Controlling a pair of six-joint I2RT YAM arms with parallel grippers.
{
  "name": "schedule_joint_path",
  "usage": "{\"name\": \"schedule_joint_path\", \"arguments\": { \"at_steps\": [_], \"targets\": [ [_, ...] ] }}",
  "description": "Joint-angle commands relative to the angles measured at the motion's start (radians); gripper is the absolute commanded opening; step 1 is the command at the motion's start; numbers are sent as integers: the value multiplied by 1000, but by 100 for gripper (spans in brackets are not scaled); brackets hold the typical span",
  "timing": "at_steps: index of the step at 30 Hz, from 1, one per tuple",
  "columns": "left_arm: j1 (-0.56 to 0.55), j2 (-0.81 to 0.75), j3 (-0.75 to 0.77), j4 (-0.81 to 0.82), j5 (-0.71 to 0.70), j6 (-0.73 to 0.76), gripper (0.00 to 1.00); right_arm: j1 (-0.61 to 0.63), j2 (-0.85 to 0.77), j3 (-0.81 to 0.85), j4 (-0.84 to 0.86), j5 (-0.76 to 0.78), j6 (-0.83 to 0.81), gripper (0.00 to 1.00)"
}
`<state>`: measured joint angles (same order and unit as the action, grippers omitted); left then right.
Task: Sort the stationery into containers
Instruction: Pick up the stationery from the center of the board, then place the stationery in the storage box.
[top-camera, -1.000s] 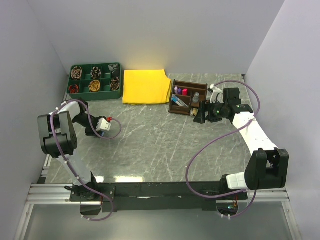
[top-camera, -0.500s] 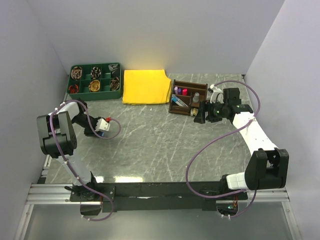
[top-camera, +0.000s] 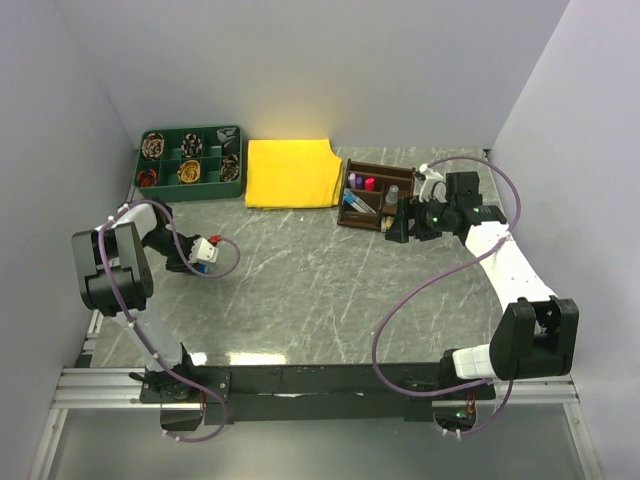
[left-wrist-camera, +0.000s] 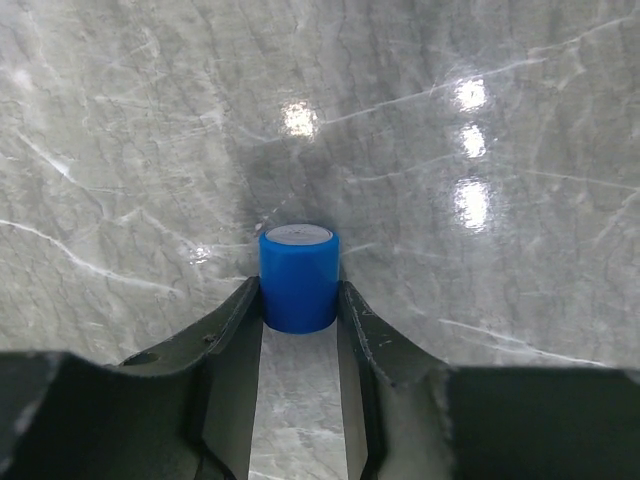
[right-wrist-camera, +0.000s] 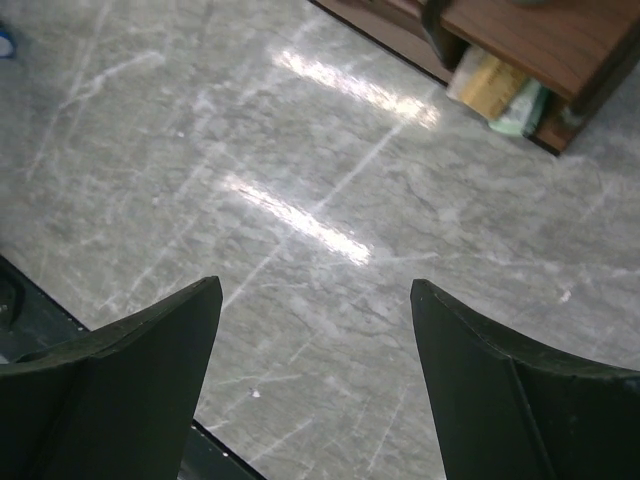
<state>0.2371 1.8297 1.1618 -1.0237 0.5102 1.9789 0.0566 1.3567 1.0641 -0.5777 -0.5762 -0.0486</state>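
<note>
My left gripper (top-camera: 200, 264) is at the left of the table, pointing down, shut on a short blue cylinder with a grey top. The cylinder stands upright between the two fingers just over the marble top. The dark brown organiser (top-camera: 375, 195) stands at the back right and holds pink-, purple- and blue-capped markers. My right gripper (top-camera: 399, 227) is open and empty at the organiser's front right corner. In the right wrist view my gripper (right-wrist-camera: 315, 292) is spread wide over bare table, with the organiser (right-wrist-camera: 540, 40) at the top right and a tan block (right-wrist-camera: 490, 85) and a green block (right-wrist-camera: 522, 100) in its end compartment.
A green divided tray (top-camera: 190, 163) with coiled round items stands at the back left. A flat yellow cloth (top-camera: 293, 172) lies between it and the organiser. Walls close in the back and both sides.
My right gripper has moved a little left and back toward the organiser. My left gripper has shifted slightly left, and has closed on the blue cylinder.
</note>
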Motion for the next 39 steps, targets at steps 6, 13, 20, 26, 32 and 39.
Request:
{"name": "schedule_joint_path", "arguments": {
  "at_steps": [6, 13, 20, 26, 32, 39],
  "targets": [
    [-70, -118, 159, -298, 209, 448, 22, 46, 5, 158, 84, -97, 122, 84],
    [-298, -150, 442, -166, 572, -126, 1, 34, 93, 267, 188, -273, 375, 84],
    [-430, -122, 487, 451, 640, -1015, 1, 54, 125, 327, 226, -321, 447, 81],
    [-487, -69, 535, 610, 617, -1314, 1, 121, 98, 260, 254, -327, 470, 82],
    [-548, -66, 523, 663, 587, -1428, 1, 164, 123, 284, 300, -303, 497, 83],
    [-593, -83, 501, 677, 532, -1476, 1, 186, 211, 390, 335, -343, 521, 81]
  ]
}}
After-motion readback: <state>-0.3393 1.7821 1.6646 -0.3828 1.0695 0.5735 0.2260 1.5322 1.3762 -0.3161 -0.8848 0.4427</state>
